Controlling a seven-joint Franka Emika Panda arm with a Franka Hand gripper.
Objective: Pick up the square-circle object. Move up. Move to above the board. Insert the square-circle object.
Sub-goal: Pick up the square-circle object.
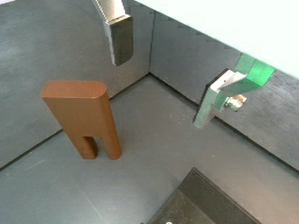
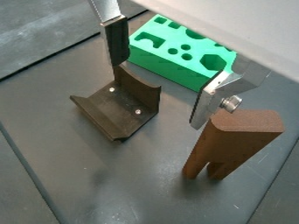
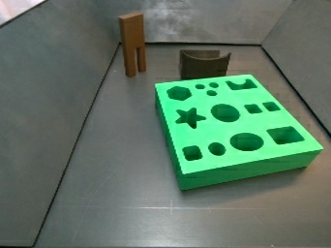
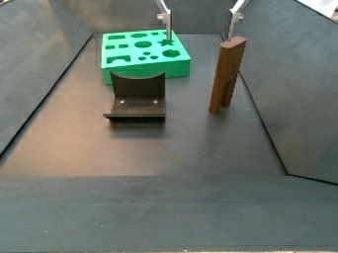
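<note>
The square-circle object [image 4: 227,74] is a tall brown wooden piece standing upright on its two legs, joined at the top, on the dark floor beside the right wall. It also shows in a wrist view [image 2: 233,144], in a wrist view [image 1: 84,118] and in a side view [image 3: 132,44]. The board [image 3: 233,121] is a bright green square block with shaped cut-outs, also seen in a side view [image 4: 142,54] and a wrist view [image 2: 181,52]. My gripper [image 2: 162,74] hangs open and empty above the floor, between the board and the brown piece [image 4: 201,14].
The dark fixture [image 4: 136,99] with a curved notch stands just in front of the board, also in a side view [image 3: 203,63] and a wrist view [image 2: 117,105]. Grey walls enclose the floor on both sides and at the back.
</note>
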